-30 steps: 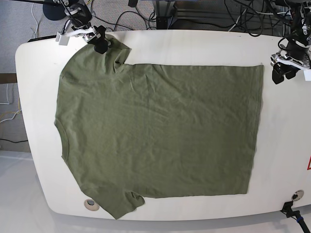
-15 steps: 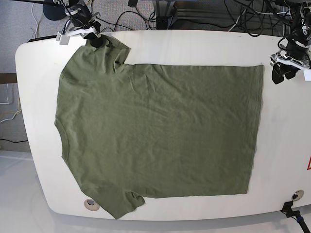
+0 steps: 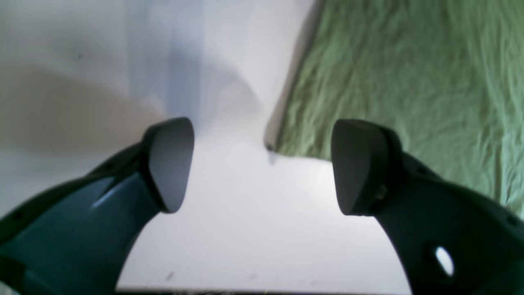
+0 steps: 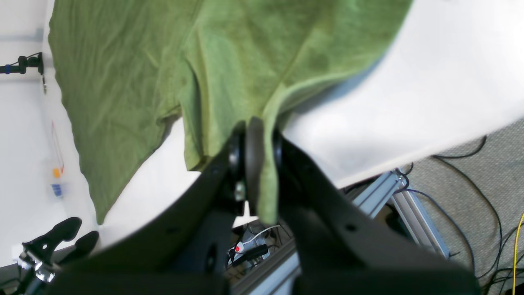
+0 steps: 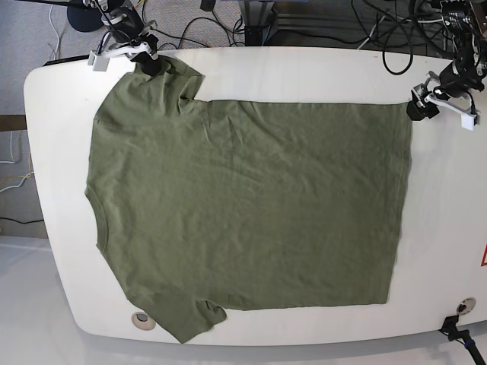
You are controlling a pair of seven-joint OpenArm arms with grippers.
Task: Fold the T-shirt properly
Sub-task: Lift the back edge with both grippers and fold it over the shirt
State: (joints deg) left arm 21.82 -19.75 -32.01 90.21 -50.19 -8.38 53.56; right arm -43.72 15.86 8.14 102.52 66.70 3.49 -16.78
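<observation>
T-shirt (image 4: 135, 69) sleeve clamped in right pincer (image 4: 254, 143); left pincer (image 3: 262, 164) gapes.

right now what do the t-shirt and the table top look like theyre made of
T-shirt: looks like soft matte knit fabric, likely cotton; fine wrinkles run all over it, and the edge drapes limply where the right gripper pinches it.
Table: smooth, hard white surface, slightly glossy with soft reflections; probably laminate or painted board, can't say which.

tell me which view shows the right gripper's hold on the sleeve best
The right wrist view: the right gripper is pinched shut on the T-shirt sleeve hem. Base view shows it small at the far sleeve; left wrist view misses it.
</observation>
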